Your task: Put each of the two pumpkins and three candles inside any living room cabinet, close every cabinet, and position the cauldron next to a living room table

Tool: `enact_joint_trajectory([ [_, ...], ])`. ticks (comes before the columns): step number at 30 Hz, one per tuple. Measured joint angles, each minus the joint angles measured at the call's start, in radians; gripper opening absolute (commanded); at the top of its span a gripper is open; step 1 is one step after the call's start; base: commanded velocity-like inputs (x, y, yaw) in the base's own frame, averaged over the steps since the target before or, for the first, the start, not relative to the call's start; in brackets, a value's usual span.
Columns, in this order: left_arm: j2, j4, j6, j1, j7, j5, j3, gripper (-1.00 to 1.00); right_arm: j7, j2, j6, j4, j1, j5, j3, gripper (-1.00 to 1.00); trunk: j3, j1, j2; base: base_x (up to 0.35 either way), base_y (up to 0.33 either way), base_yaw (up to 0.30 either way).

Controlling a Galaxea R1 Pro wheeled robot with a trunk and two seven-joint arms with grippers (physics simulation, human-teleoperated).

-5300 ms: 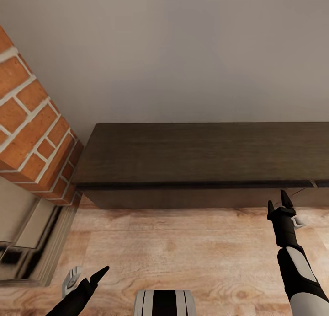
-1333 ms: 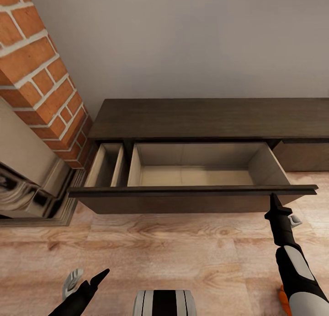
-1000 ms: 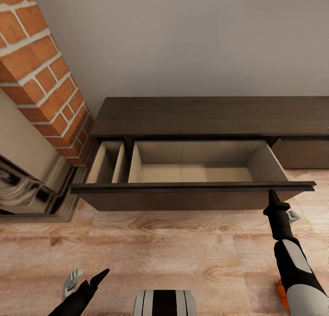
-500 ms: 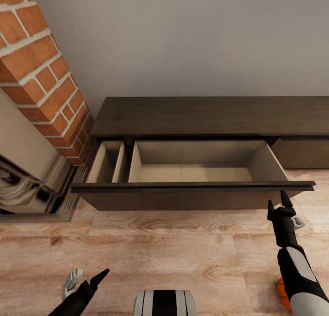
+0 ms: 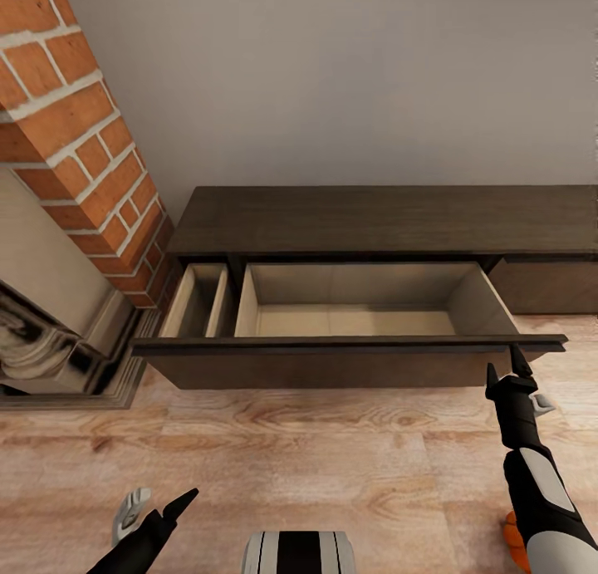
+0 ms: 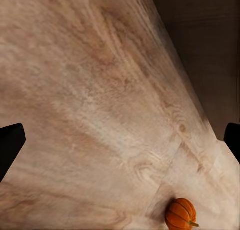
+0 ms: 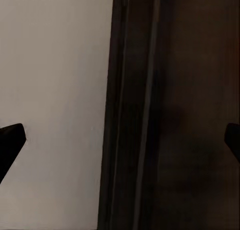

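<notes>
The long dark brown cabinet point(image 5: 390, 218) stands against the wall with its wide drawer point(image 5: 349, 360) pulled out; the drawer's beige inside is empty. My right gripper point(image 5: 505, 366) is open just below the right end of the drawer front, holding nothing; the right wrist view faces that dark front point(image 7: 175, 110) up close. Low at the left, over the floor, my left gripper point(image 5: 158, 503) is open and empty. One orange pumpkin point(image 6: 181, 214) lies on the wood floor in the left wrist view. An orange sliver of a pumpkin point(image 5: 515, 537) peeks out beside my right forearm.
A red brick fireplace column point(image 5: 75, 142) with a shiny metal surround point(image 5: 50, 341) stands left of the cabinet, close to the drawer's left end. Light wood floor point(image 5: 316, 449) stretches between the drawer front and my base point(image 5: 299, 551).
The cabinet drawer, shut in the earliest frame, was pulled out. My right gripper then opened, let go of the drawer front's right end and drew back slightly. The view shifted a little.
</notes>
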Motion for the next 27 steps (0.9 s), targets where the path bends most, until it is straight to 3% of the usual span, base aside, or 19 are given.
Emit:
enact_joint_trajectory([
  [6,0.001,0.0,0.0,0.0,-0.003,0.001,0.002,1.0,0.001,0.001,-0.002,-0.065,0.028,0.004,-0.004,1.0,0.008,-0.001,0.001,0.0,0.0,0.0],
  [11,0.004,0.0,0.0,0.0,-0.006,0.006,0.002,1.0,-0.049,0.006,0.004,-0.272,0.154,0.005,-0.005,1.0,0.008,-0.001,0.0,0.0,0.0,0.0],
  [15,0.005,0.0,0.001,0.0,-0.007,0.006,0.002,1.0,-0.178,0.007,0.012,-0.397,0.217,0.003,-0.005,1.0,0.008,-0.001,0.0,0.0,0.0,0.0],
  [21,0.005,-0.001,0.002,0.0,-0.007,0.008,0.002,1.0,-0.441,0.009,0.06,-0.618,0.297,-0.001,-0.003,1.0,0.015,-0.002,0.001,0.0,0.0,0.0],
  [22,0.003,-0.001,0.001,0.0,-0.005,0.006,0.001,1.0,-0.516,0.009,0.096,-0.686,0.317,-0.001,0.004,1.0,0.019,-0.002,0.001,0.0,0.0,0.0],
  [23,0.001,-0.001,0.0,0.0,-0.003,0.004,0.001,1.0,-0.547,0.006,0.119,-0.712,0.326,-0.002,0.01,1.0,0.023,-0.003,0.001,0.0,0.0,0.0],
  [26,-0.002,-0.001,-0.002,0.0,0.002,0.0,0.002,1.0,-0.607,-0.004,0.202,-0.76,0.335,-0.002,0.031,1.0,0.035,-0.004,0.002,0.0,0.0,0.0],
  [27,-0.002,-0.001,-0.004,0.0,0.001,-0.001,0.005,1.0,-0.63,-0.014,0.261,-0.777,0.334,-0.003,0.04,1.0,0.039,-0.005,0.002,0.0,0.0,0.0],
])
